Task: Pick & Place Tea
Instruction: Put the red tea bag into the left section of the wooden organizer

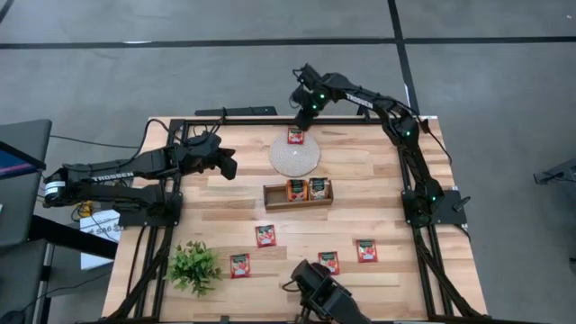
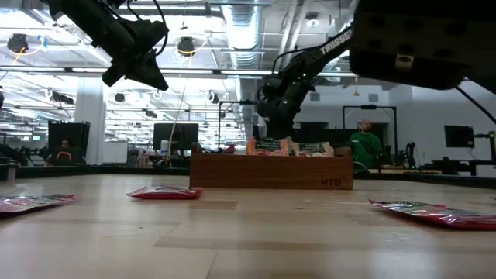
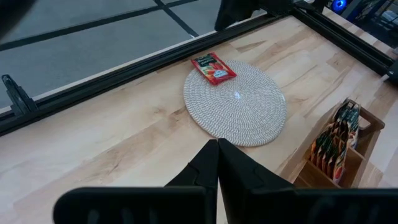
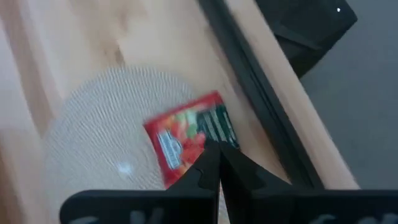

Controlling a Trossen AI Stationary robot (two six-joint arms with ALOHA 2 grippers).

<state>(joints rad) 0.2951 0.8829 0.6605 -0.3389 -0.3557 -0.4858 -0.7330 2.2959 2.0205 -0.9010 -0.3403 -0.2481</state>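
Note:
One red-orange tea sachet lies flat on the far edge of the round woven mat. My right gripper hovers shut just above and beyond it, near the table's far edge, touching nothing. Many sachets stand upright in the wooden tray. Several more lie flat on the near half of the table. My left gripper is shut and empty, raised left of the mat.
A small green plant stands at the near left corner. A black rail runs along the far edge. The low camera's housing sits at the near edge. Bare wood lies between the tray and the near sachets.

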